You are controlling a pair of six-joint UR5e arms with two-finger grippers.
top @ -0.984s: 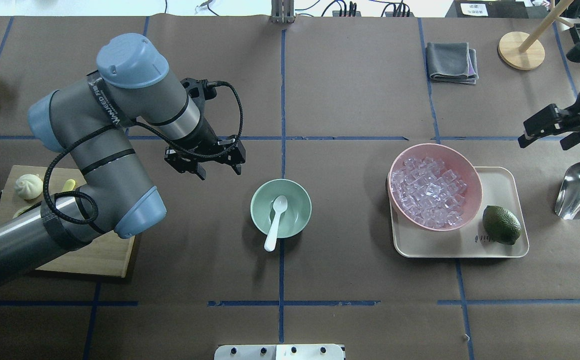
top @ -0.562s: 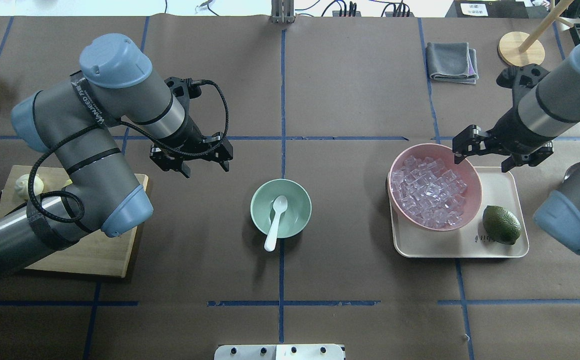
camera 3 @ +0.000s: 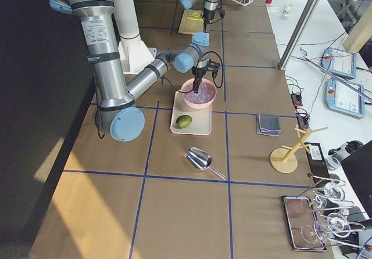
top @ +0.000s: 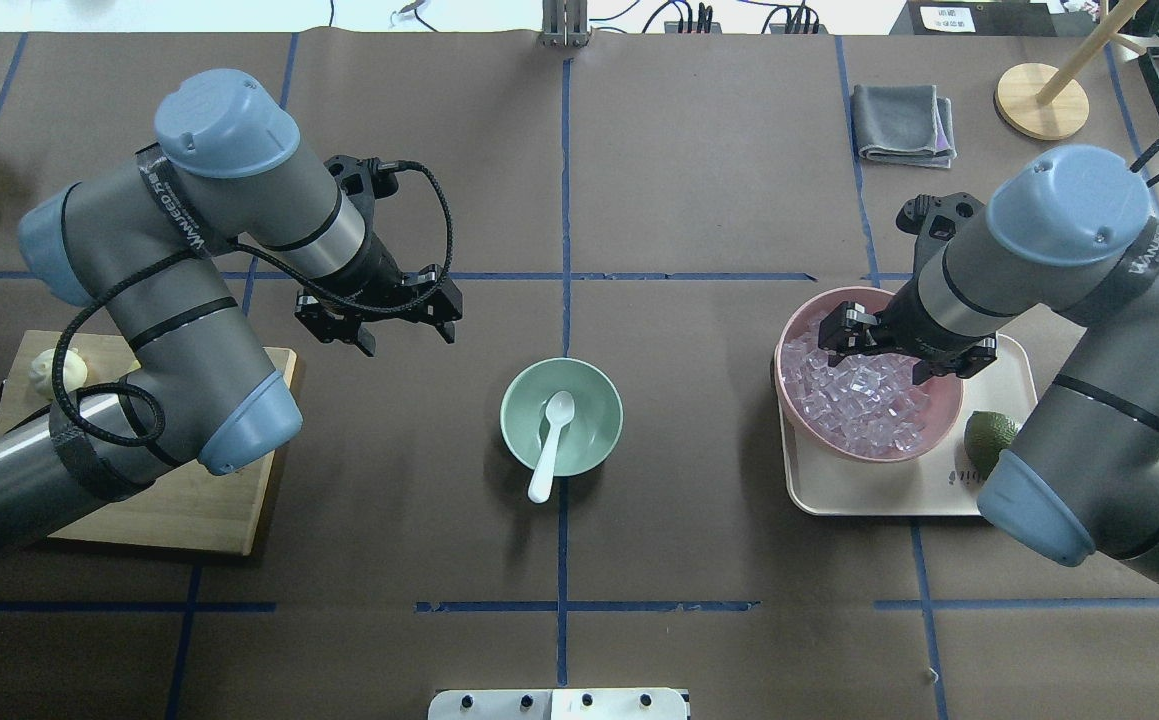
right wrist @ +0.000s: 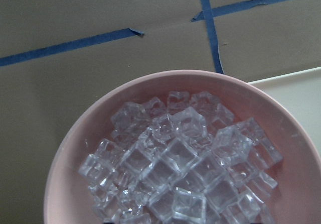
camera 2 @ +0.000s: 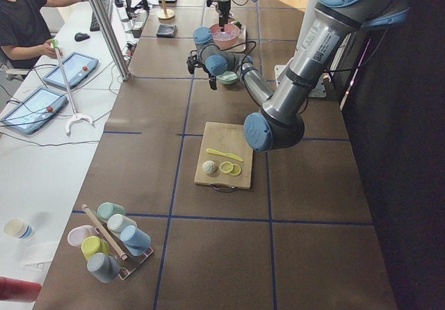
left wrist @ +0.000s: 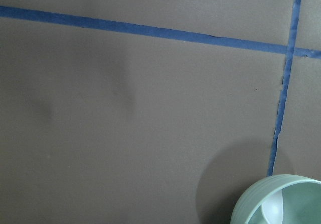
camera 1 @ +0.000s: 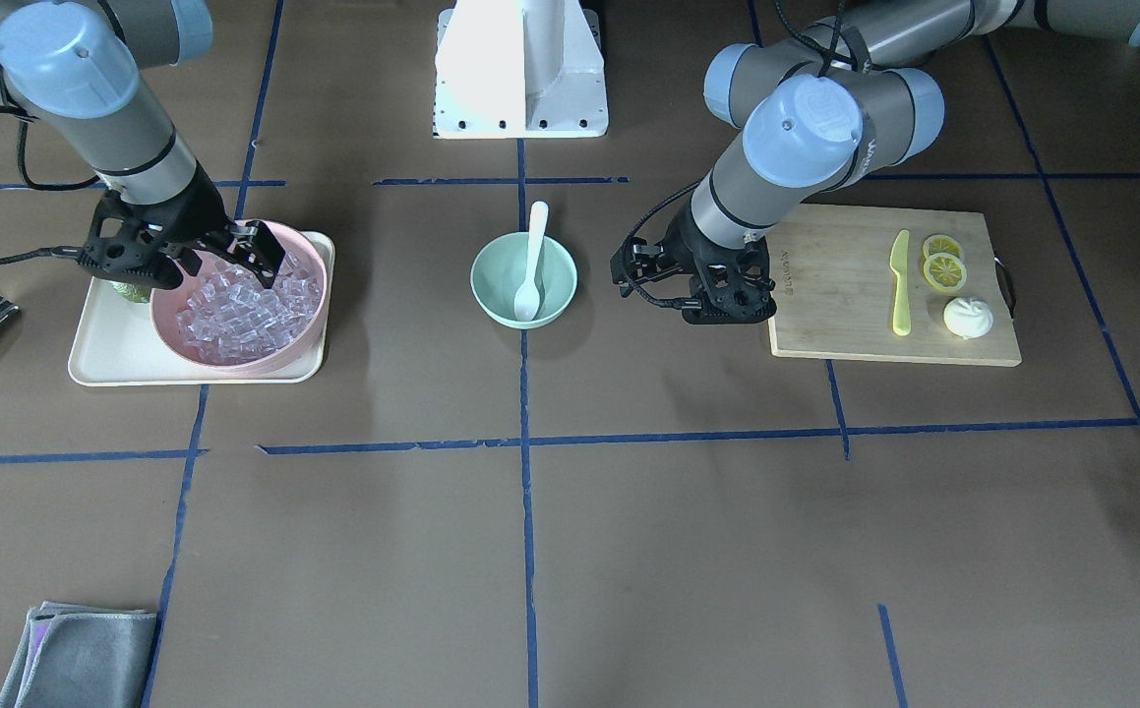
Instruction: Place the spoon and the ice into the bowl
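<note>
The white spoon [top: 551, 440] lies in the mint-green bowl [top: 517, 398] at the table's middle, scoop inside and handle over the near rim; both also show in the front view, spoon [camera 1: 531, 258] and bowl [camera 1: 489, 283]. Many clear ice cubes [top: 854, 398] fill a pink bowl [top: 789, 345], seen close in the right wrist view [right wrist: 175, 169]. My right gripper [top: 879, 360] is open and hovers just above the ice, holding nothing. My left gripper [top: 409, 338] is open and empty, left of and beyond the mint bowl.
The pink bowl stands on a cream tray [top: 889, 497] beside a green avocado [top: 987, 432]. A wooden cutting board [camera 1: 845, 320] holds a yellow-green knife [camera 1: 899, 285], lemon slices and a bun. A grey cloth [top: 904, 122] and a metal scoop [camera 3: 200, 157] lie farther off.
My right arm has swung in from the table's right edge, and its gripper is now over the ice in the pink bowl. My left gripper drew back left from the mint bowl.
</note>
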